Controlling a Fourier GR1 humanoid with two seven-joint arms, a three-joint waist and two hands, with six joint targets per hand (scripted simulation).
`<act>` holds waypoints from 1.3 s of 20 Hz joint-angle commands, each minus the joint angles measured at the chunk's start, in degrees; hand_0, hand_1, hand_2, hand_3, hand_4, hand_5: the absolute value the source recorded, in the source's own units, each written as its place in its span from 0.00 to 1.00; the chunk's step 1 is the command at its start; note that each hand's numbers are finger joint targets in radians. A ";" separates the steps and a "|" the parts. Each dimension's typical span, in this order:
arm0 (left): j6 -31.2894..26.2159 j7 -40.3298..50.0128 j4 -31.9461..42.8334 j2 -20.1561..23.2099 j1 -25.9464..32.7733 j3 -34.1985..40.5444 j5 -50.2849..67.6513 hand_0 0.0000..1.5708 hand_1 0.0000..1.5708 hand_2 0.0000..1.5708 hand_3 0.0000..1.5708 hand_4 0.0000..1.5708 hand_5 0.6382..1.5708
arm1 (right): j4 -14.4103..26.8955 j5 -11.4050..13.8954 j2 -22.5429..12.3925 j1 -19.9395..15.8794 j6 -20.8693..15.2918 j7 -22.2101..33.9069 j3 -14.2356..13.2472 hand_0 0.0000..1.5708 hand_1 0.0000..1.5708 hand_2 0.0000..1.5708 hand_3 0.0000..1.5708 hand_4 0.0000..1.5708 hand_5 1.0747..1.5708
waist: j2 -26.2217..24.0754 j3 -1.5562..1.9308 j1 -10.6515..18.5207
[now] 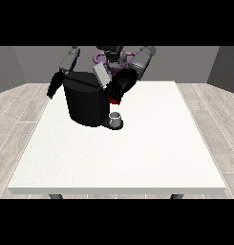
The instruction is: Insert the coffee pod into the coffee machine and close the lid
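coffee pod [113, 99] pinched in the hand at the view's right [117, 88], by the coffee machine [87, 103] near the table's [137, 158] far edge; other hand [54, 85], can't tell fingers.

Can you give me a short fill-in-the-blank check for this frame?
1. The coffee machine has its lid ____.
2. The small cup stands at the machine's ____.
3. The hand at the view's right holds something ____ in colour by the machine's top.
Missing words: open; base; red
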 commanded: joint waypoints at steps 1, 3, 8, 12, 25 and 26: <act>0.80 -0.51 1.95 2.97 -1.41 1.23 -0.67 0.00 0.00 0.40 0.32 0.00 1.00 | -0.68 -0.20 -0.74 -1.23 0.16 -0.24 -0.58 0.00 0.00 0.00 0.00 0.07 1.00 | 2.22 -0.21 -0.80; 2.04 1.72 1.33 0.30 0.28 0.44 -1.35 0.00 0.00 0.37 0.29 0.00 1.00 | 0.41 -0.67 -1.00 -0.89 0.62 -0.09 -1.07 0.00 0.00 0.00 0.00 0.11 1.00 | -0.03 -0.20 0.27; -0.02 2.55 1.30 -1.51 -0.21 0.35 -0.94 0.00 0.00 0.31 0.24 0.00 1.00 | 2.37 1.32 0.86 1.98 -1.59 -1.21 0.26 0.00 0.00 0.00 0.00 0.10 1.00 | -2.19 -0.19 0.96; -1.24 -0.57 2.60 2.08 2.75 1.11 -0.81 0.00 0.00 0.19 0.13 0.00 1.00 | 1.25 -2.22 -0.83 3.89 1.92 0.27 -1.70 0.00 0.00 0.00 0.00 0.11 1.00 | -4.90 -0.21 1.63; -2.40 -1.07 -2.66 -17.59 17.04 10.28 15.84 0.00 0.00 0.00 0.00 0.13 1.00 | 12.12 -4.30 -1.04 15.74 0.05 -6.85 -7.23 0.00 0.00 0.00 0.00 0.00 1.00 | -21.29 -0.35 16.08; -1.28 0.21 -3.02 -22.45 19.23 9.94 16.73 0.00 0.00 0.00 0.00 0.24 1.00 | 13.12 -4.15 -1.13 15.80 -0.68 -6.66 -7.75 0.00 0.00 0.00 0.00 0.00 1.00 | -23.48 -0.29 17.71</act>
